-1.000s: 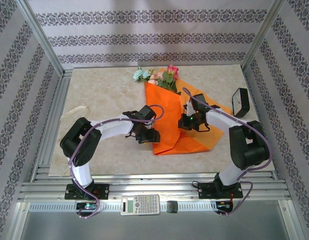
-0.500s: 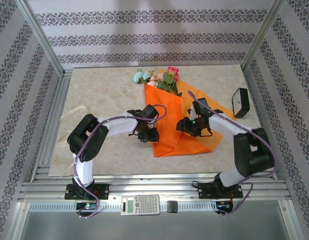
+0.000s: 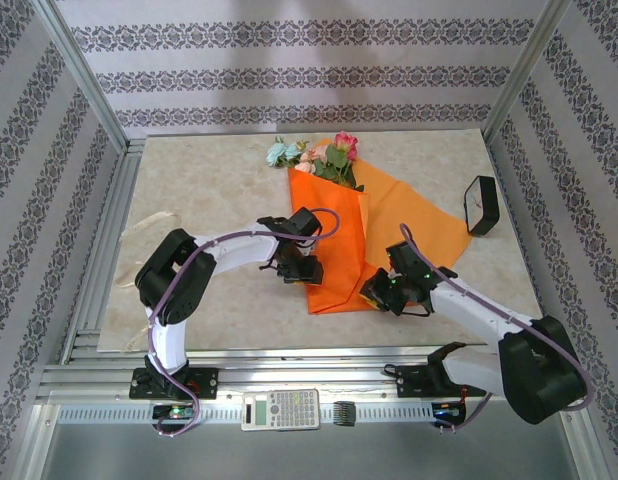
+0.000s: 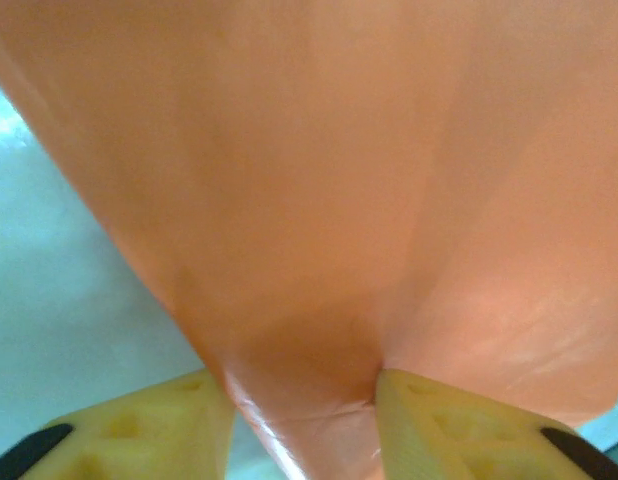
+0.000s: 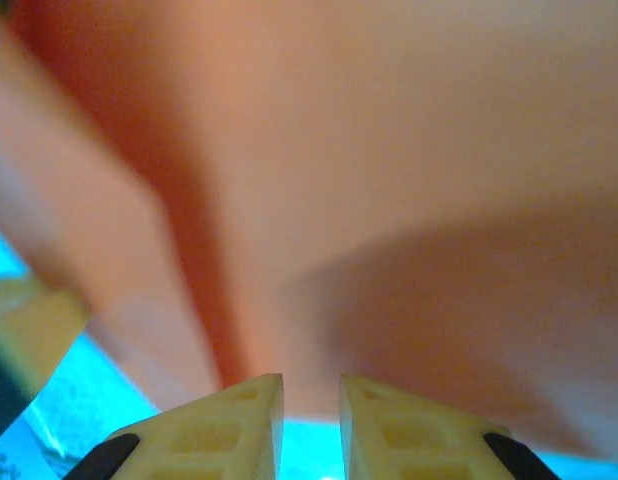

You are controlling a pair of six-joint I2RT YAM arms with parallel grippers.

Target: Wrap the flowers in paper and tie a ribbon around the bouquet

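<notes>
Several flowers (image 3: 314, 152) in the folded orange paper (image 3: 339, 240) — stems seemingly inside.

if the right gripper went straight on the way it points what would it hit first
The paper: the orange sheet lies directly ahead of the right gripper, though how close is hard to judge.

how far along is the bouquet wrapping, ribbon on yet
Done: the flowers lie on the orange paper, its left side folded over the stems. In hand: the left pincer is open over that fold's left edge near its bottom tip; the right pincer is at the paper's near edge, the right flap lying flat. Left: wrapping that flap around, then tying the ribbon, lying loose at the table's left.
</notes>
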